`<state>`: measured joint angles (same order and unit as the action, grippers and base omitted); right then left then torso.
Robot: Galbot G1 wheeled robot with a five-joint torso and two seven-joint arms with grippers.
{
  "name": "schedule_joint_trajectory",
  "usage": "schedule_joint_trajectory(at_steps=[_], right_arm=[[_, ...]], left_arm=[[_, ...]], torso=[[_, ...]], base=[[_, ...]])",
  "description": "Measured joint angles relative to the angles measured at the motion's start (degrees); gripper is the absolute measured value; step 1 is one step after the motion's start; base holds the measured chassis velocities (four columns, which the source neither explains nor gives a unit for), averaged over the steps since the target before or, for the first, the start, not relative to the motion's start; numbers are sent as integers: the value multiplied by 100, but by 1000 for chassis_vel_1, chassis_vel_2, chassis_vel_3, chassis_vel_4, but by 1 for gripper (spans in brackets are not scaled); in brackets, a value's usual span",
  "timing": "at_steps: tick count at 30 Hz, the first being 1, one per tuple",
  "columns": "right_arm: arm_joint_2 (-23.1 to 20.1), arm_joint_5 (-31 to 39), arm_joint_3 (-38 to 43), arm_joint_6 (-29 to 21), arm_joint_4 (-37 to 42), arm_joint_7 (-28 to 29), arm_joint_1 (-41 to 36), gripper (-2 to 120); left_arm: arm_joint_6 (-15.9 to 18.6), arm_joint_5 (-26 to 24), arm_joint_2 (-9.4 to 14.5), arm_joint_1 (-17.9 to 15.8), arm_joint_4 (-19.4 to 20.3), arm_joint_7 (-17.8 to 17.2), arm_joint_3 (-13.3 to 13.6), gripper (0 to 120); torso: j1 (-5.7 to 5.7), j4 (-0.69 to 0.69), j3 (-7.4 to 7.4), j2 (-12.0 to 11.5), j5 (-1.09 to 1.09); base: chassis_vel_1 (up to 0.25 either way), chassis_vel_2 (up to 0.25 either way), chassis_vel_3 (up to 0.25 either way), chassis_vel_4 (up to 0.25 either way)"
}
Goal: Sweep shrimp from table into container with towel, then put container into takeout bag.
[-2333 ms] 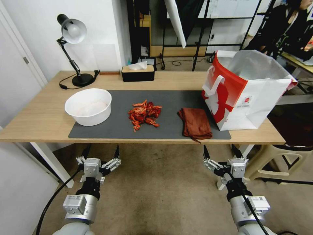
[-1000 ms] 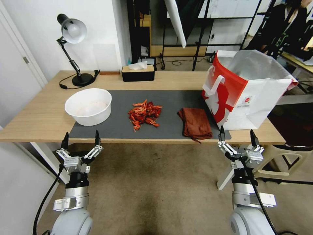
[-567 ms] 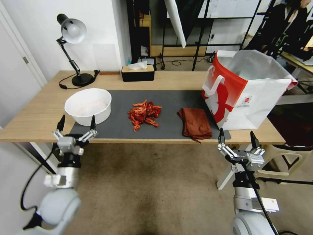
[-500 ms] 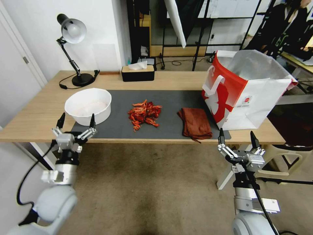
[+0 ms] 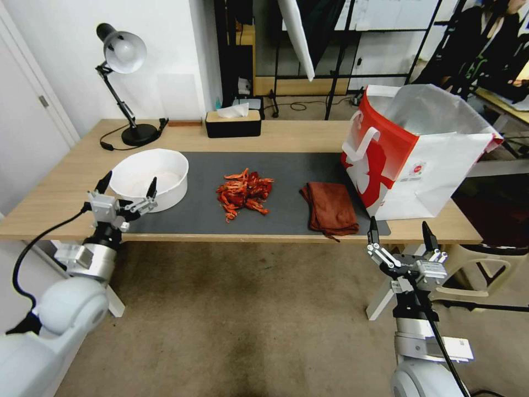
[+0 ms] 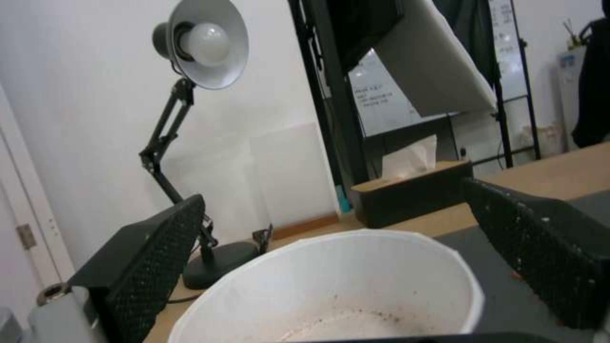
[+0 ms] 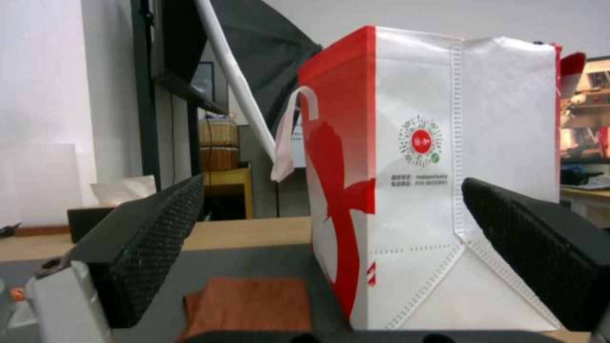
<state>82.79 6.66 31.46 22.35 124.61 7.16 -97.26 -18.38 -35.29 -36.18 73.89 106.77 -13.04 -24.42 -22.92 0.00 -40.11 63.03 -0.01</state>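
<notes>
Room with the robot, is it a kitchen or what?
Probably an office or workroom, not a kitchen: a wooden desk with a lamp and tissue box, and a whiteboard on a stand behind.

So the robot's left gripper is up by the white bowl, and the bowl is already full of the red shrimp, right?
Not quite. The left gripper is up by the container, open, but the shrimp lie in a pile on the table's dark mat beside it. The head view shows this, and the left wrist view shows the bowl's inside nearly bare.

Silver-white arms, black cables, black textured fingers (image 6: 156, 259) on both grippers.
</notes>
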Motion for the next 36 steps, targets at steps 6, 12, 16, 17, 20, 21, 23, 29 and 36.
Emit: schedule_joint_trajectory(at_steps=[6,12,16,17,20,21,23,29,36], right_arm=[[22,-3,-5,74,28,-32,-70,100],[46,-12,-5,147,62,-35,-145,100],[57,-13,-6,171,77,-38,-173,100],[60,-13,-6,182,82,-38,-181,100],[64,-13,-11,199,89,-39,-192,100],[65,-14,-14,202,92,-39,-194,100],[65,-13,-23,209,96,-39,-196,100],[77,-14,-76,230,96,-38,-153,100],[71,11,-138,236,72,-33,-97,100]], left_arm=[[-121,-126,275,-449,-518,344,365,99],[-267,-127,438,-727,-867,708,514,99],[-361,-117,520,-800,-978,838,527,99],[-392,-113,549,-813,-1004,871,527,97],[-461,-99,644,-815,-1044,950,506,97],[-485,-95,693,-804,-1052,973,485,97],[-522,-91,763,-775,-1054,1005,448,97],[-850,-24,1181,-567,-1170,1275,261,95],[-1279,227,1467,-399,-1442,1715,149,94]], torso=[[0,0,0,0,-1],[0,0,0,0,-1],[0,0,0,0,-1],[0,0,1,0,-1],[0,0,1,0,-1],[0,0,0,0,-1],[0,0,1,0,0],[0,1,1,0,1],[0,1,1,0,0]], base=[[0,0,0,0],[0,0,0,0],[0,0,0,0],[0,0,0,0],[0,0,0,0],[0,0,0,0],[0,0,0,0],[0,0,0,0],[0,0,0,0]])
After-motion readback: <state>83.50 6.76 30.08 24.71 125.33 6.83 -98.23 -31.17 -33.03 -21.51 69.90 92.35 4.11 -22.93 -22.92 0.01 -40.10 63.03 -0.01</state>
